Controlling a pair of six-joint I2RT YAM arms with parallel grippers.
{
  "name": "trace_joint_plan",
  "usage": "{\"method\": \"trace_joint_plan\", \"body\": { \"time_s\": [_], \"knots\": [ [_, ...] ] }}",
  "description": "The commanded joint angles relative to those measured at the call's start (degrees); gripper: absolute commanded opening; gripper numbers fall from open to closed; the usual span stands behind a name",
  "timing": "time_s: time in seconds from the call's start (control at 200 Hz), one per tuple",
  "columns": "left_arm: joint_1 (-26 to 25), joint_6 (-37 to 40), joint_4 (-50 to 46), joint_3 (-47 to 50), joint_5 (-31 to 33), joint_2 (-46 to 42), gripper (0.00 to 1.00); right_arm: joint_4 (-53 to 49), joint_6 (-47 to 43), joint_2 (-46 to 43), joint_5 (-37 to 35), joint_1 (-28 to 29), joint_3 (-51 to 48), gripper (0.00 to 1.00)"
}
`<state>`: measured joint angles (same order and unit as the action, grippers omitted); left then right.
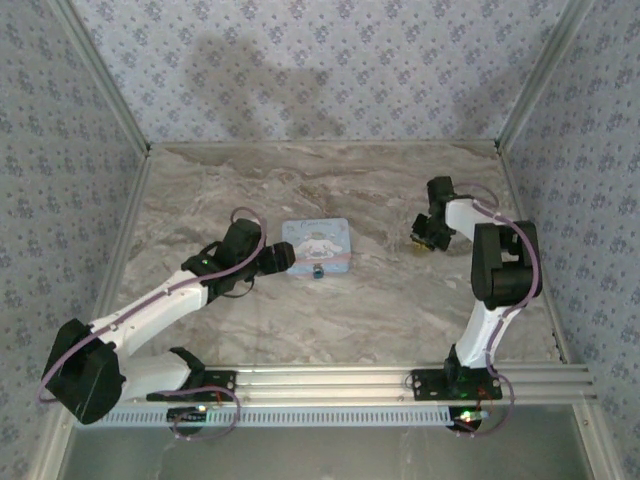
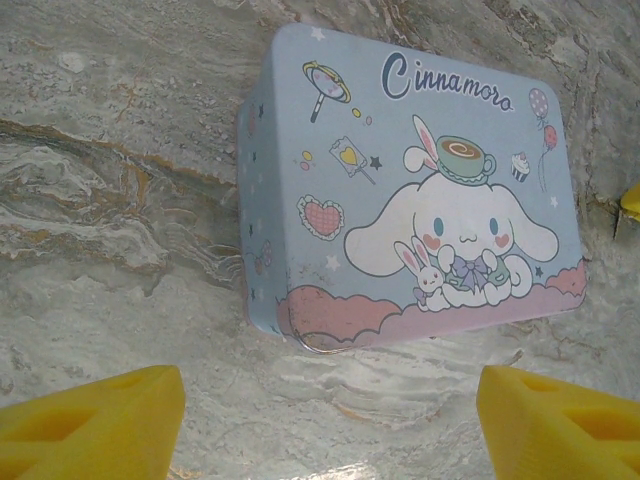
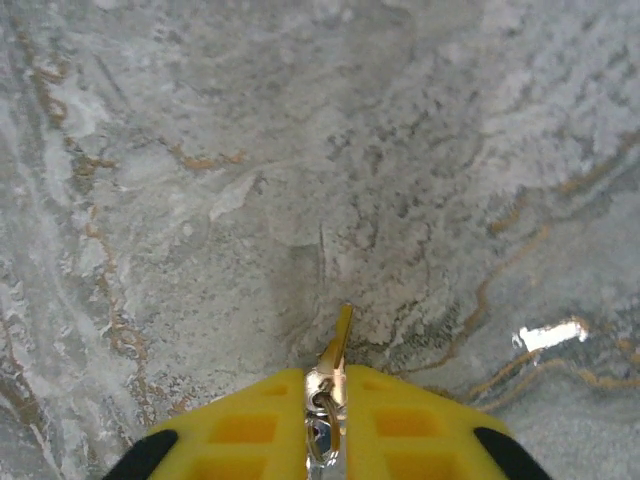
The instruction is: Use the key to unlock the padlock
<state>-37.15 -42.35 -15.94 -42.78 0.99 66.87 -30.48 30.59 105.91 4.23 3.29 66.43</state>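
The padlock (image 1: pixel 316 271) is a tiny dark thing on the near side of the pale blue cartoon tin (image 1: pixel 316 245). My left gripper (image 1: pixel 285 258) is just left of the tin and stands open. In the left wrist view its yellow fingertips (image 2: pixel 100 420) sit wide apart with bare marble between them, and the tin (image 2: pixel 410 190) lies ahead. My right gripper (image 1: pixel 422 240) is over the marble to the tin's right. It is shut on the key (image 3: pixel 338 345), whose thin blade sticks out past the fingertips just above the table.
The marble table (image 1: pixel 330 320) is walled by patterned panels on the left, back and right. A metal rail (image 1: pixel 330 385) with both arm bases runs along the near edge. Open marble lies between the tin and the right gripper.
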Motion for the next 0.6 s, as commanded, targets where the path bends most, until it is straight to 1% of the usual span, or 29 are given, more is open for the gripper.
{"method": "trace_joint_plan", "body": {
  "time_s": [0.0,0.05,0.16,0.31,0.595],
  "knots": [
    [-0.3,-0.6,-1.1,0.4,1.3,0.2,0.78,0.8,0.5,1.0,1.8,-0.4,-1.6,0.05],
    [-0.2,-0.7,-1.1,0.5,1.4,0.1,0.77,1.1,0.4,0.7,2.0,-0.5,-1.8,0.00],
    [-0.3,-0.8,-1.1,0.4,1.3,0.1,0.78,1.3,-0.2,-1.3,2.2,-0.5,-2.3,0.00],
    [-0.3,-0.5,-1.7,-1.0,1.2,0.0,0.79,3.0,-0.3,-9.3,4.8,-0.5,-4.2,0.00],
    [-0.3,0.6,-1.0,-5.9,-1.2,0.5,0.80,4.5,-2.1,-27.0,16.6,1.0,-5.2,0.00]
  ]
}}
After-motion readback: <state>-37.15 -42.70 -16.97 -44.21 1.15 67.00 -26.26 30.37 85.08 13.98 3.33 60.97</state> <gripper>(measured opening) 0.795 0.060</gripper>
